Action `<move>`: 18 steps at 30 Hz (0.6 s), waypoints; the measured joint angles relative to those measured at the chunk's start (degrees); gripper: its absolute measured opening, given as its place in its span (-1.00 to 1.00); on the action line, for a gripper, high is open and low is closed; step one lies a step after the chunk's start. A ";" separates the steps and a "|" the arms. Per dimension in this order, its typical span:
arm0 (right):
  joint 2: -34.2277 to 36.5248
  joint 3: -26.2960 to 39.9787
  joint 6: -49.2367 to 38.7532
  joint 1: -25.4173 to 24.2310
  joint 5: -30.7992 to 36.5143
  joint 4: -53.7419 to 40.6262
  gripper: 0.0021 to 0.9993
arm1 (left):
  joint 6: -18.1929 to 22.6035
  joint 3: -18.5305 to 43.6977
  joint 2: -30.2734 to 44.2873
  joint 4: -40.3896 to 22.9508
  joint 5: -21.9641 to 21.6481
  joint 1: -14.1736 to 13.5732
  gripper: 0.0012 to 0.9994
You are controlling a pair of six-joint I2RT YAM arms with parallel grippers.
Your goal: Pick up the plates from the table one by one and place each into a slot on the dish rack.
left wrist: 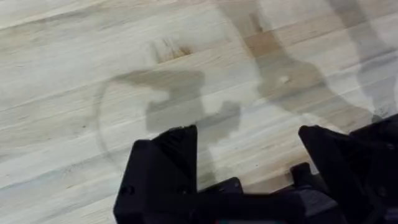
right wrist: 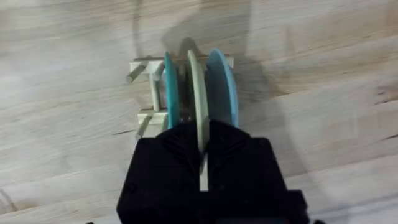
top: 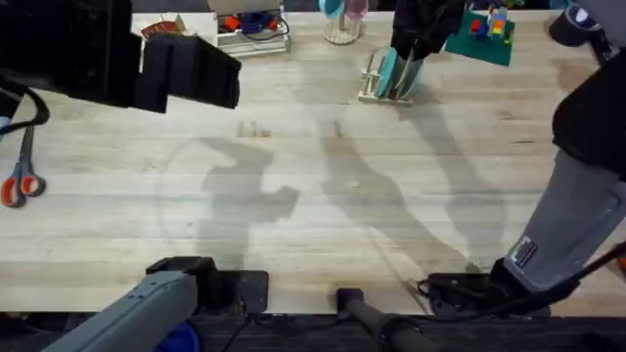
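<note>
Blurred and dark under my overhead camera, the left gripper (top: 191, 73) hangs over the far left of the table (top: 313, 215), while my right gripper (top: 416, 44) reaches to the dish rack (top: 386, 83) at the far edge, right of centre. Orange-handled scissors (top: 20, 181) lie at the left edge; a white wire basket (top: 252, 34) and a green block board (top: 484, 39) sit along the back.

From my left wrist camera, the left gripper (left wrist: 249, 162) hovers above bare planks, its black fingers (left wrist: 165, 165) wide apart and holding nothing.

From my right wrist camera, the right gripper (right wrist: 202, 155) is closed on the rim of the cream plate (right wrist: 196, 93), which stands upright in the rack (right wrist: 146, 93) between the teal plate (right wrist: 170, 87) and the light blue plate (right wrist: 222, 84).
</note>
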 joint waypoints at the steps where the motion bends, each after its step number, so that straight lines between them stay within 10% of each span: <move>1: 0.00 0.00 0.02 0.00 0.00 -0.01 -0.83 | 0.01 0.00 0.00 0.00 0.00 0.00 0.99; 18: 0.01 0.00 -0.01 -0.01 0.02 0.17 -0.74 | 0.01 0.00 0.00 0.02 0.00 0.00 0.99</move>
